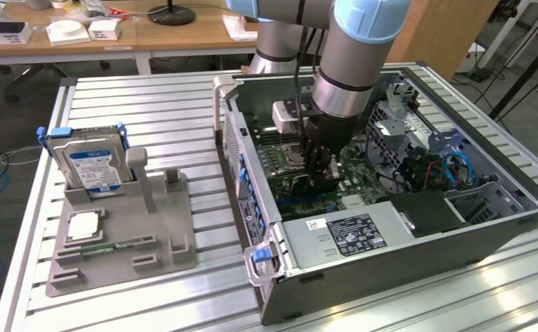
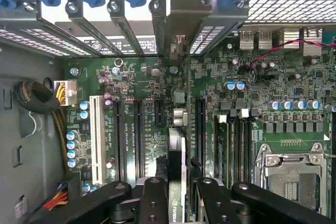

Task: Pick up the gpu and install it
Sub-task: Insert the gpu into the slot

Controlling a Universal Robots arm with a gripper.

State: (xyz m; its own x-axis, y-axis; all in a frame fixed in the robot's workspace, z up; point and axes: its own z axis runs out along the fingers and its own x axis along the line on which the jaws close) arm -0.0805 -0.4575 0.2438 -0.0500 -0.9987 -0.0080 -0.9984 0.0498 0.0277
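The arm reaches straight down into the open computer case (image 1: 490,207); its gripper (image 2: 177,192) is clamped on the gpu (image 2: 177,150), edge-on above the motherboard (image 2: 262,85).

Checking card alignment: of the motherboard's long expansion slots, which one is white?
The outermost long slot, nearest the bundled power cables. It is white; the other slots are black. The gpu in the pincer stands away from it.
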